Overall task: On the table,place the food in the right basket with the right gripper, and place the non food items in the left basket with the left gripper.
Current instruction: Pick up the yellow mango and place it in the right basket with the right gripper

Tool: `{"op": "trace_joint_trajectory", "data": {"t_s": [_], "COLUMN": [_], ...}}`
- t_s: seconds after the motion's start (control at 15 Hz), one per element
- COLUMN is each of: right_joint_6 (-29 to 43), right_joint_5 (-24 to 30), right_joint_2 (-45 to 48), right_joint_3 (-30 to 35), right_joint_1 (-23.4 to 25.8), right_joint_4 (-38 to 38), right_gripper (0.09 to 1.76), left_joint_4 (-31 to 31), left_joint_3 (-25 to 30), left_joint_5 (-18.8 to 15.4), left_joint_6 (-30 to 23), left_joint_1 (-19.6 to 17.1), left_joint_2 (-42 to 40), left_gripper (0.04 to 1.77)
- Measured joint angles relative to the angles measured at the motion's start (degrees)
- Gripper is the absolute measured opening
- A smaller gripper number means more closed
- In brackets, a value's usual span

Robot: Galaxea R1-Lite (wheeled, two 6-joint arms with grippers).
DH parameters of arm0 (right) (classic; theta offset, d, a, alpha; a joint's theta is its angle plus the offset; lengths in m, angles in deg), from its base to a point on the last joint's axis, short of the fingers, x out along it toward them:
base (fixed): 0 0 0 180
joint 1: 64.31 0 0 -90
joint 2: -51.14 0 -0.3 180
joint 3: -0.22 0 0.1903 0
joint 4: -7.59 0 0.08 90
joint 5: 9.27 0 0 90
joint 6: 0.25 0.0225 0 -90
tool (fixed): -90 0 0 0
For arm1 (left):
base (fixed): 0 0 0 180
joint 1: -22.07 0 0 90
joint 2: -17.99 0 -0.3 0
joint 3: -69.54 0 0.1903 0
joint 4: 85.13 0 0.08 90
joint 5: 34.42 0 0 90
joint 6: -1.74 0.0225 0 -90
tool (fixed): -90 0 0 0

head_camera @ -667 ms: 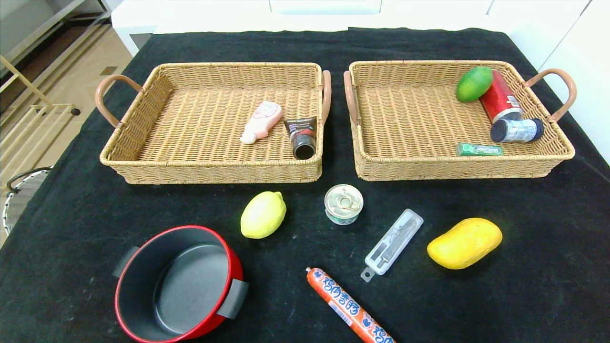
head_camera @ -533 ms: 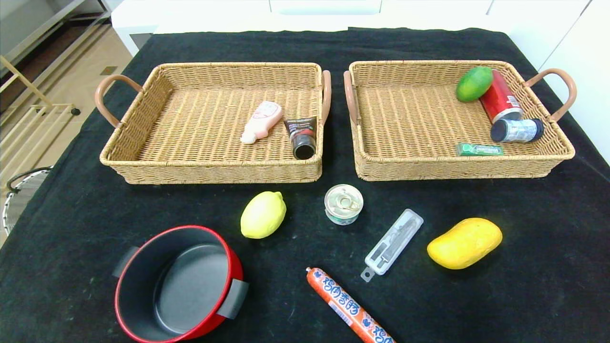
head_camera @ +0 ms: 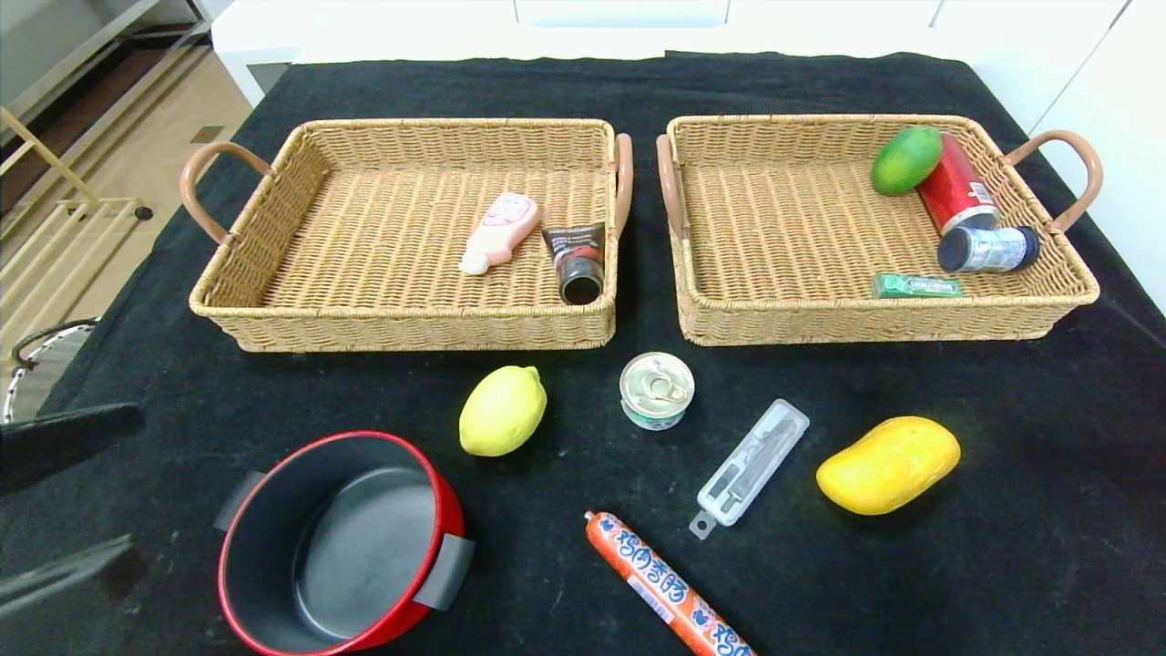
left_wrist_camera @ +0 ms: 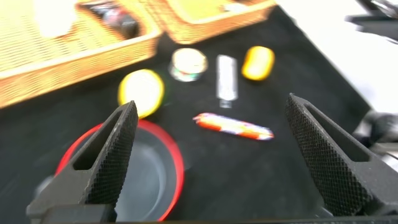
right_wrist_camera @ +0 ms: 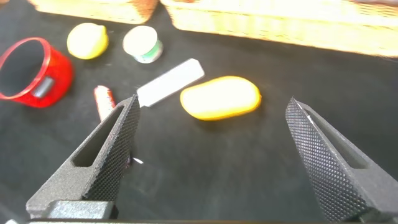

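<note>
- The left claw [head_camera: 64, 497] stood at the near left edge of the surface [head_camera: 1048, 565], its two dark fingers [head_camera: 68, 428] spread wide apart and holding nothing; in the head view only their tips showed.
- The red pot [head_camera: 342, 542] lay just to the right of that claw, nearer to it than anything else loose on the surface. In the left wrist view the pot [left_wrist_camera: 118, 174] sat low between the fingers, so the claw was aimed over it.
- The left arm was plainly the nearer one to the pot; as a non-food item it belonged in the left basket [head_camera: 401, 328], which lay beyond it toward the far side.
- The pot was round, so it had no long axis to line up with. What mattered was its thin upright rim and the two grey side handles [head_camera: 444, 569], one toward the middle of the surface and one toward the claw.
- It looked rigid: red outside, dark grey inside, open side up and empty. I judged the rim the likeliest place for a pinch.
- The right claw [right_wrist_camera: 211, 162] did not show in the head view. In its own wrist view its fingers stood wide apart and empty, with the yellow mango [right_wrist_camera: 221, 98] ahead between them.
- The mango [head_camera: 888, 465] lay on the near right of the surface, its long axis running roughly across it, in front of the right basket [head_camera: 874, 323].
- Also loose: a lemon [head_camera: 503, 410], a small tin [head_camera: 656, 390], a sausage [head_camera: 669, 588] and a clear plastic case [head_camera: 749, 466].
</note>
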Motion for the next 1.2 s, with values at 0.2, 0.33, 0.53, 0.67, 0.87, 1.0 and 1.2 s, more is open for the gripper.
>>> {"op": "trace_joint_trajectory", "data": {"t_s": [0.2,0.33,0.53,0.67,0.87,1.0,1.2], "right_joint_6": [0.23,0.22,0.17,0.17,0.17,0.17,0.15], "right_joint_5": [-7.17,-12.98,-14.03,-14.17,-14.17,-14.14,-14.14], "right_joint_2": [-6.18,-9.29,-12.32,-13.67,-15.41,-16.62,-18.66], "right_joint_3": [-0.89,-1.84,-3.58,-3.78,-3.86,-3.89,-3.94], "right_joint_1": [-8.62,-14.43,-17.23,-17.64,-18.02,-18.49,-19.02], "right_joint_4": [-2.95,-3.73,-3.85,-4.14,-4.93,-5.52,-7.79], "right_gripper": [1.71,1.71,1.71,1.71,1.71,1.71,1.71], "left_joint_4": [0.28,0.72,-0.22,-0.20,-0.18,-0.20,-0.24], "left_joint_3": [-5.71,-8.51,-9.67,-9.14,-8.09,-8.29,-8.48], "left_joint_5": [0.02,0.05,0.22,0.30,0.33,0.66,1.95], "left_joint_6": [1.05,1.24,1.17,1.08,1.08,1.08,1.08], "left_joint_1": [6.01,8.48,9.18,9.09,9.01,9.07,9.34], "left_joint_2": [6.81,9.92,12.54,13.07,13.56,14.34,15.98], "left_gripper": [1.72,1.72,1.72,1.72,1.72,1.72,1.72]}}
